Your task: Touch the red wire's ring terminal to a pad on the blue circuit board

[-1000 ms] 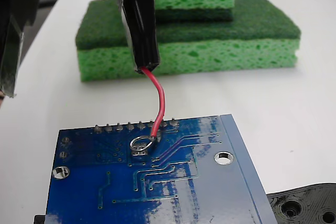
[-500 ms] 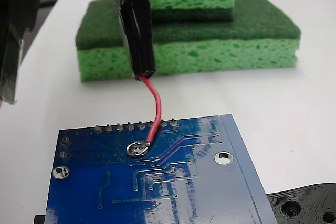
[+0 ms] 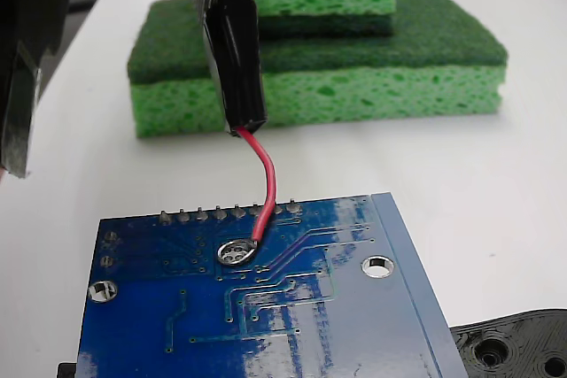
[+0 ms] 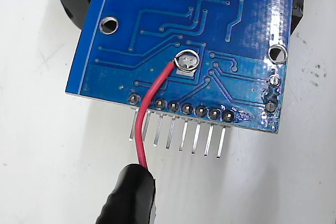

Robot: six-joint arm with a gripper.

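Resting flat on the pad (image 4: 187, 65), ring terminal (image 4: 187, 60) of red wire (image 4: 148, 111) touched blue circuit board (image 4: 157, 51); gripper grip state unclear.

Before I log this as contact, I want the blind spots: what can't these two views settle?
- End effector: not shown as fingers in either view; only the black sleeve shows, cut off by the top edge in the fixed view.
- Pad: mostly covered by the ring in both views.
- Ring-to-pad contact: too small to confirm.
- Board: near end cut off by the fixed view's bottom edge.

A white table (image 3: 496, 148) carries green sponges (image 3: 354, 86) and the blue circuit board (image 3: 292, 325).
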